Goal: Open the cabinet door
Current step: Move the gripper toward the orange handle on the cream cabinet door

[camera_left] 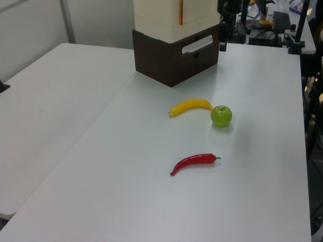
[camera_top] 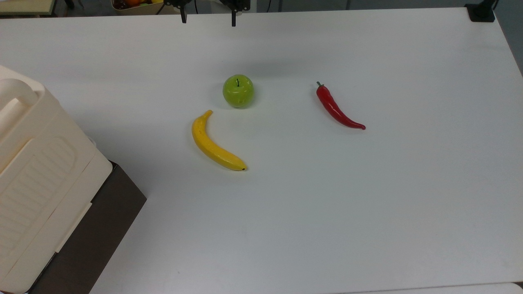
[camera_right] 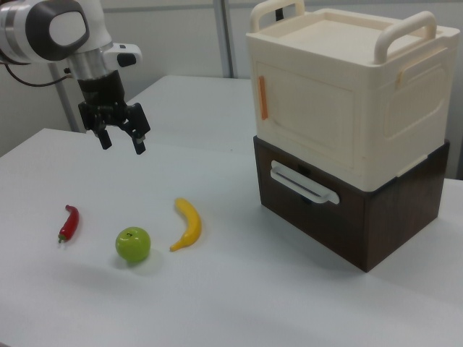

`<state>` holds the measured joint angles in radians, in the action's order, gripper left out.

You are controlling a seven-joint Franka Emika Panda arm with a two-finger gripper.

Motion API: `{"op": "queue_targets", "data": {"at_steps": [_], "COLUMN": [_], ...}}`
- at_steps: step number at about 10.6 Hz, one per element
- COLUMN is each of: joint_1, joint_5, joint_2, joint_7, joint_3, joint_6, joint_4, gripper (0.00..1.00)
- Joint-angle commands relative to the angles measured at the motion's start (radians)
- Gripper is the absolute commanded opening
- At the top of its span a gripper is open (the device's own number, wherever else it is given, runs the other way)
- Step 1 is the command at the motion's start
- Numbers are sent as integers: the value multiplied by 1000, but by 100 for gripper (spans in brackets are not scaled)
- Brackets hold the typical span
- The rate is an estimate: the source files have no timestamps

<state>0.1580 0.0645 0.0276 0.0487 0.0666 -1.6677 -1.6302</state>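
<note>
1 end effector (camera_right: pixel 123 142) hangs spread, well apart from cabinet door (camera_right: pixel 307 119).

- Cabinet door (camera_right: pixel 307 108): smooth, matt cream plastic.
- Dark brown base (camera_right: pixel 362 217): matt, wood-like.
- Apple (camera_top: pixel 238 90), banana (camera_top: pixel 214 145), chilli (camera_top: pixel 336 108): glossy plastic.
- Table (camera_top: pixel 367 204): smooth, matt white.

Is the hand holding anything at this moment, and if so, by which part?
Nothing is held. The hand hangs open above the table, apart from the cabinet door and the fruit.
</note>
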Motion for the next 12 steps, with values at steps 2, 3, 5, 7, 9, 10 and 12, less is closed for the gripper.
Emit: {"op": "queue_targets", "data": {"at_steps": [2, 3, 5, 7, 9, 10, 12], "joint_1": [5, 5, 6, -9, -47, -78, -141], "joint_5": [20, 20, 20, 35, 63, 63, 66], "joint_2": [-2, -2, 11, 47, 99, 127, 167], "joint_7": [17, 19, 29, 92, 138, 141, 204], "joint_3": [7, 7, 7, 9, 10, 10, 10], "joint_6": [0, -1, -4, -6, -30, -82, -220], "joint_4": [-7, -7, -5, 54, 108, 136, 162], "gripper": [100, 100, 100, 100, 100, 100, 100]}}
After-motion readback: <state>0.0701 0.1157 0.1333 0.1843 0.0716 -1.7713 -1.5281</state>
